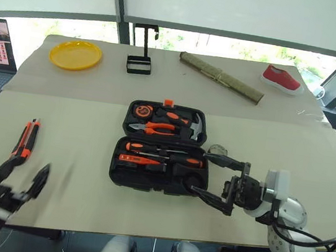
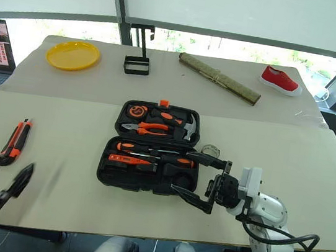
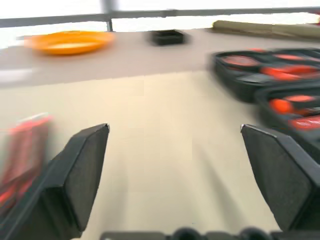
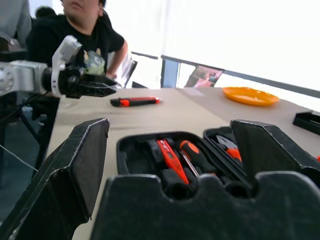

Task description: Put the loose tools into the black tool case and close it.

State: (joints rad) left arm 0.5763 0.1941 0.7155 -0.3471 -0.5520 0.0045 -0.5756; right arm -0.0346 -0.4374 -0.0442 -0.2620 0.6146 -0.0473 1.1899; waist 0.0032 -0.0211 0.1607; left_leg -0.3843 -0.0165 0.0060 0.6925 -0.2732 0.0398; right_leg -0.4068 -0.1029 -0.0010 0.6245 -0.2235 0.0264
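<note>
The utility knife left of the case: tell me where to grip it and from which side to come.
Grip the orange-and-black utility knife across its narrow width at mid-body, coming from above. It lies flat on the table, its long axis running toward and away from the robot, with bare table on both sides. The left gripper, open and just nearside of it, probably suits best.

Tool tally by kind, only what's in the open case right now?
Screwdrivers: 2
Tester: 1
Pliers: 1
Hammer: 1
Tape measure: 1
Total: 6
</note>
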